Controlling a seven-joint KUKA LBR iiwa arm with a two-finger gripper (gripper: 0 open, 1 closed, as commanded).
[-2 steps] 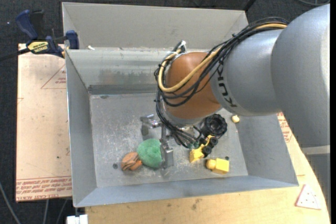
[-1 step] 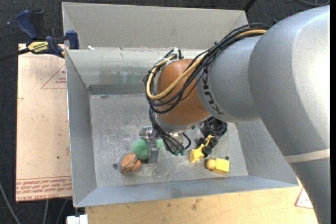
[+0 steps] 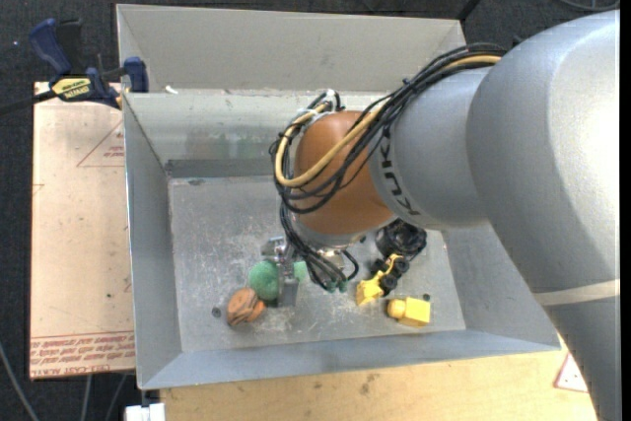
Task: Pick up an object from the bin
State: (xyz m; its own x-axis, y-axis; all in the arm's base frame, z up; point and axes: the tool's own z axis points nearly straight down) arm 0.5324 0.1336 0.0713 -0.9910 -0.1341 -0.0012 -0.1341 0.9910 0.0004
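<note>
Camera view puts the gripper (image 3: 287, 273) low over the bin (image 3: 148, 212) floor, under the orange wrist cover, near the front and a little left of the middle. I cannot tell from here whether it is released or clenched, as the wrist and its cables hide most of it.

The nearest thing is 1 green ball (image 3: 262, 279), touching or just beside the gripper on its left side in this view. It is round, so it has no long axis to line up with. The relation that matters is sideways: in my judgement the ball lies slightly off the gripper's centre, toward the left wall, rather than squarely under it. The ball is a plain, smooth-looking green.

Just beside it, toward the front left, lies a brown and orange lump (image 3: 245, 308). To the gripper's right lie 2 yellow pieces, a small one (image 3: 371, 290) near and a block (image 3: 410, 312) farther toward the front, with a black tangle (image 3: 402, 240) behind them.
</note>
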